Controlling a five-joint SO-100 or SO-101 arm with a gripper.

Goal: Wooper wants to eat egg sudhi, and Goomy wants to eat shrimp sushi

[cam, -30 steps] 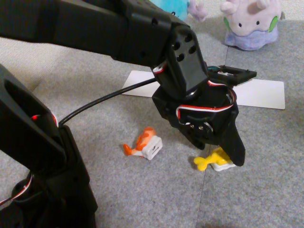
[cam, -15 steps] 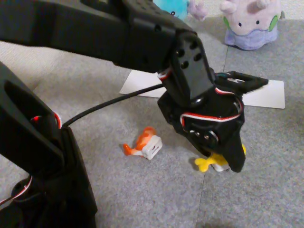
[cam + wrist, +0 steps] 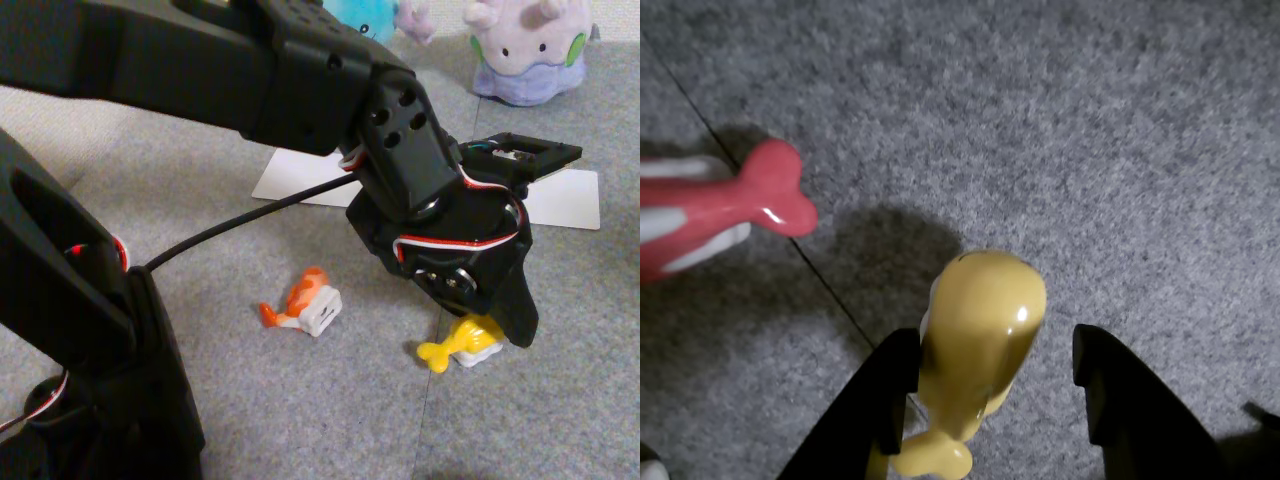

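The egg sudhi (image 3: pixel 452 347), a glossy yellow piece on a white block, lies on the grey carpet in the fixed view with its forked tail pointing left. My gripper (image 3: pixel 487 334) stands over it, open. In the wrist view the two black fingers (image 3: pixel 890 395) flank the egg sudhi (image 3: pixel 980 340); the left one is right against it and a gap shows on the right. The shrimp sushi (image 3: pixel 302 303), orange and white, lies on the carpet to the left. Goomy (image 3: pixel 525 50) sits at the back right. Wooper (image 3: pixel 362 15) shows as a light blue patch at the top edge, mostly hidden by the arm.
A white card (image 3: pixel 565 197) lies flat behind the gripper. A red-pink toy piece with a forked end (image 3: pixel 730 205) lies at the left edge of the wrist view, across a carpet seam. The arm's black base (image 3: pixel 90 380) stands at the front left.
The gripper has swung to the right and settled around the yellow piece. That piece has shifted slightly to the right. The orange piece has not moved.
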